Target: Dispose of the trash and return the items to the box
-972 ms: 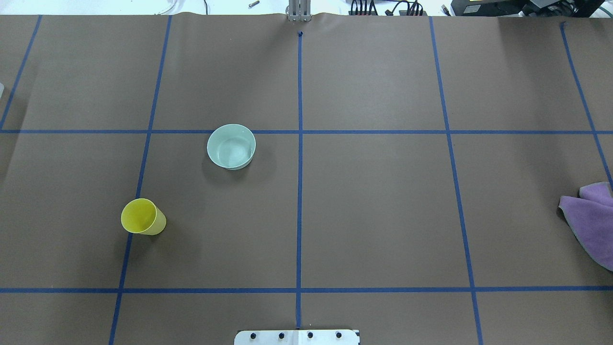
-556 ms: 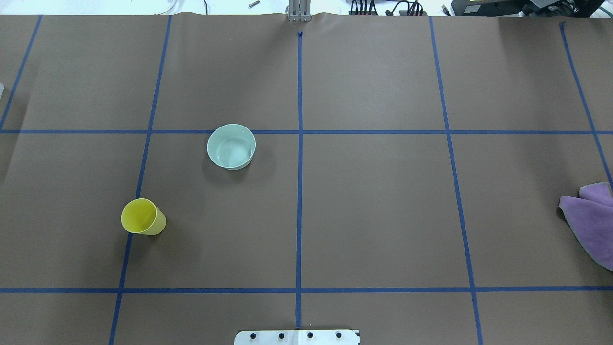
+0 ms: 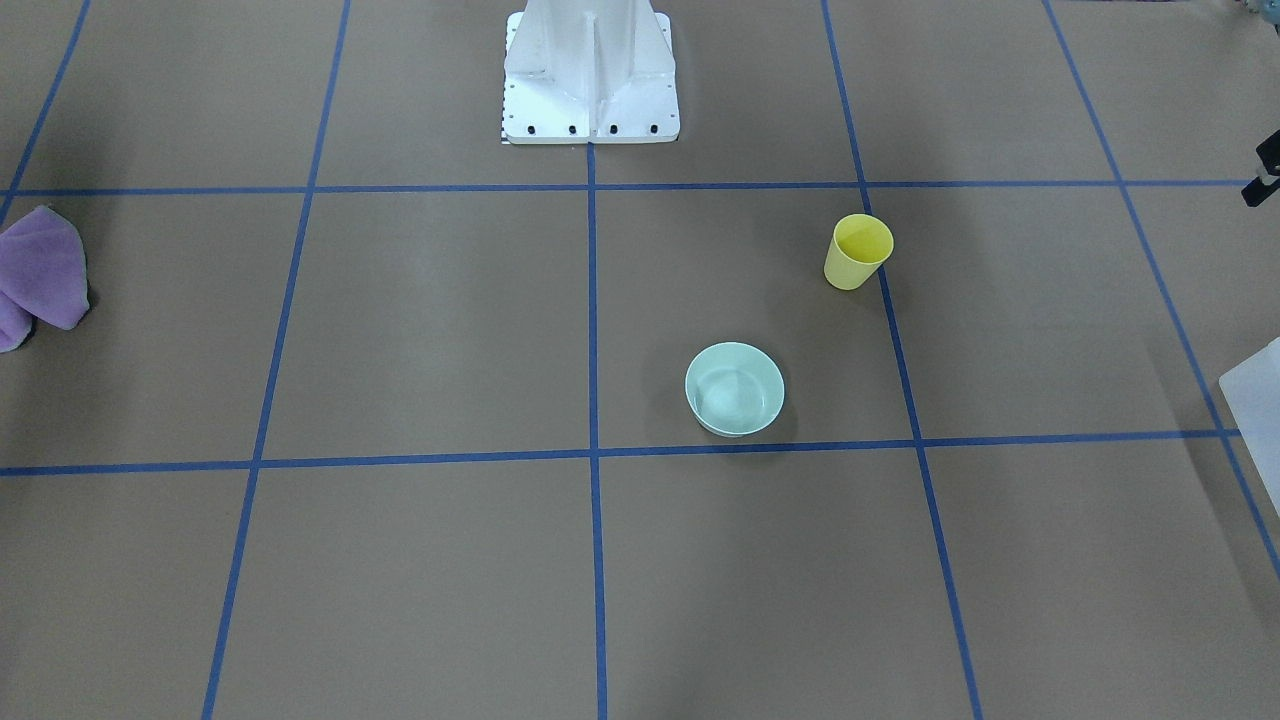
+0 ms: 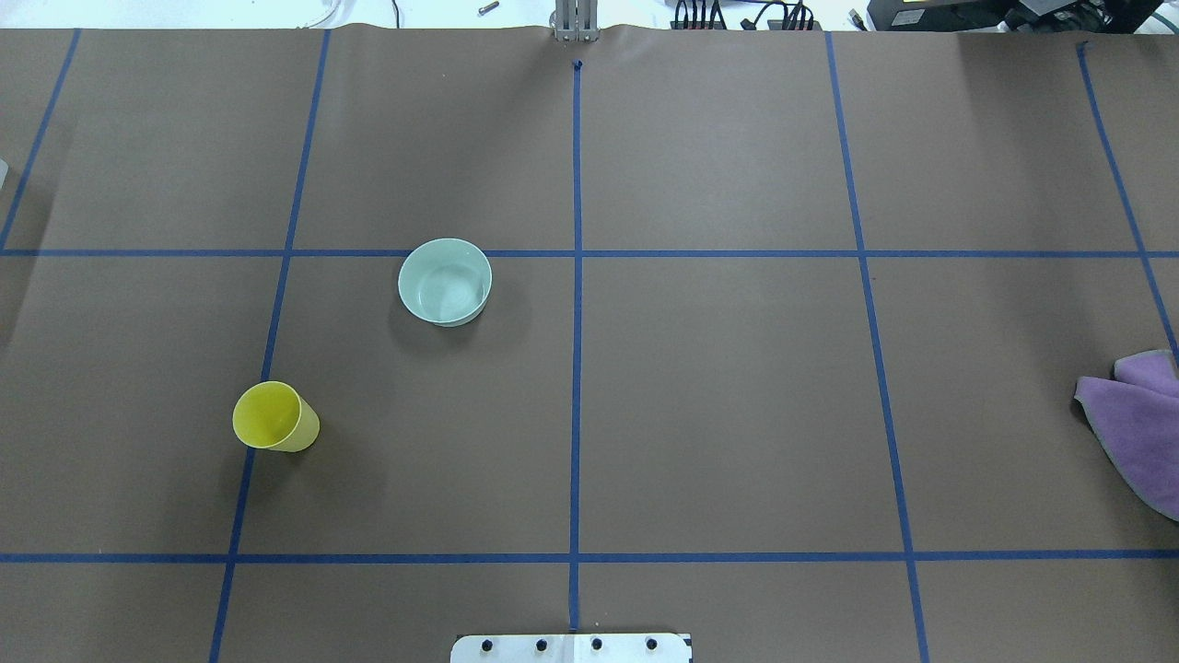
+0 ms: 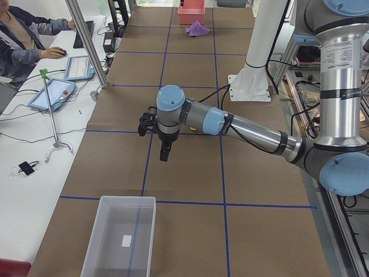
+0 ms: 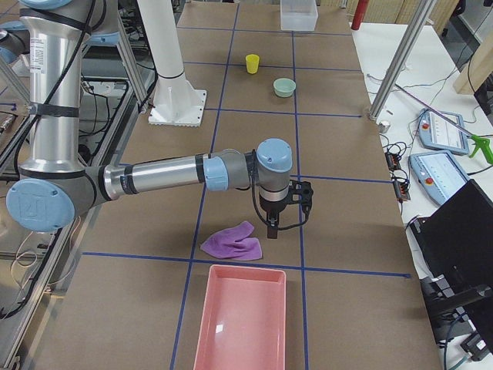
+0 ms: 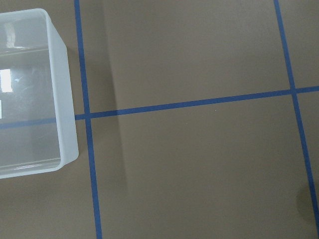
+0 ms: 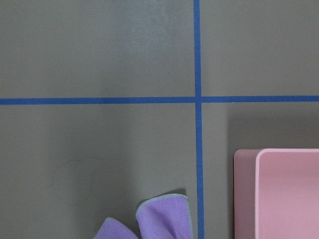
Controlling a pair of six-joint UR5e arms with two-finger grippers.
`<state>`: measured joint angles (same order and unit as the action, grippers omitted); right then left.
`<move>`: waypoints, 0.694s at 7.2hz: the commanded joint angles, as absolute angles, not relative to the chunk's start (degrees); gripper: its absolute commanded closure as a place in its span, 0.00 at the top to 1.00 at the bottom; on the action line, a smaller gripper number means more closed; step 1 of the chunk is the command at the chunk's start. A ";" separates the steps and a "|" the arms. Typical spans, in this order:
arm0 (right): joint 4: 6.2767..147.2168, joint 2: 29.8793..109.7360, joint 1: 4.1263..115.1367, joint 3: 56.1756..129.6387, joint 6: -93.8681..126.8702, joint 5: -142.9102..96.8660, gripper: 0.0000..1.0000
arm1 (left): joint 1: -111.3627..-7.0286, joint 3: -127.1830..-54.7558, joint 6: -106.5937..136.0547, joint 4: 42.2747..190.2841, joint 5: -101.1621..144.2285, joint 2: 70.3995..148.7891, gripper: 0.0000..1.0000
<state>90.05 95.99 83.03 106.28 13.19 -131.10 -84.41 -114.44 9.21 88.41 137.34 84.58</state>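
Note:
A yellow cup (image 4: 274, 416) stands upright left of centre, also in the front view (image 3: 858, 251). A mint bowl (image 4: 445, 281) sits upright beyond it. A purple cloth (image 4: 1138, 424) lies crumpled at the right edge, and the right wrist view (image 8: 149, 221) shows it beside a pink bin (image 8: 245, 199). A clear plastic box (image 5: 127, 198) stands at the left end, also in the left wrist view (image 7: 65, 99). My left gripper (image 5: 164, 154) hovers between the cup and the clear box. My right gripper (image 6: 271, 230) hovers just beside the cloth. I cannot tell if either is open or shut.
The pink bin (image 6: 246, 268) stands at the table's right end, past the cloth. The white robot pedestal (image 3: 590, 70) stands at the near middle edge. Blue tape lines grid the brown table cover. An operator sits at a desk beyond the far edge (image 5: 23, 34).

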 commanded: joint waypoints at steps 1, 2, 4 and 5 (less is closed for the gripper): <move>89.91 96.50 79.03 106.43 16.77 -131.74 1.00 | -83.24 -114.69 14.36 88.50 137.29 85.16 0.99; 89.91 96.50 78.75 106.70 16.96 -131.75 1.00 | -79.06 -116.70 19.37 88.42 136.85 85.51 0.99; 89.91 96.50 78.49 106.87 16.96 -131.75 1.00 | -69.23 -121.09 33.32 88.33 135.62 88.57 0.98; 89.91 96.50 78.31 106.88 16.96 -131.84 1.00 | -60.47 -122.68 41.49 88.33 127.87 90.86 0.98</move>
<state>89.92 96.50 78.55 106.83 16.92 -131.76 -69.85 -120.43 31.53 88.36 134.26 88.26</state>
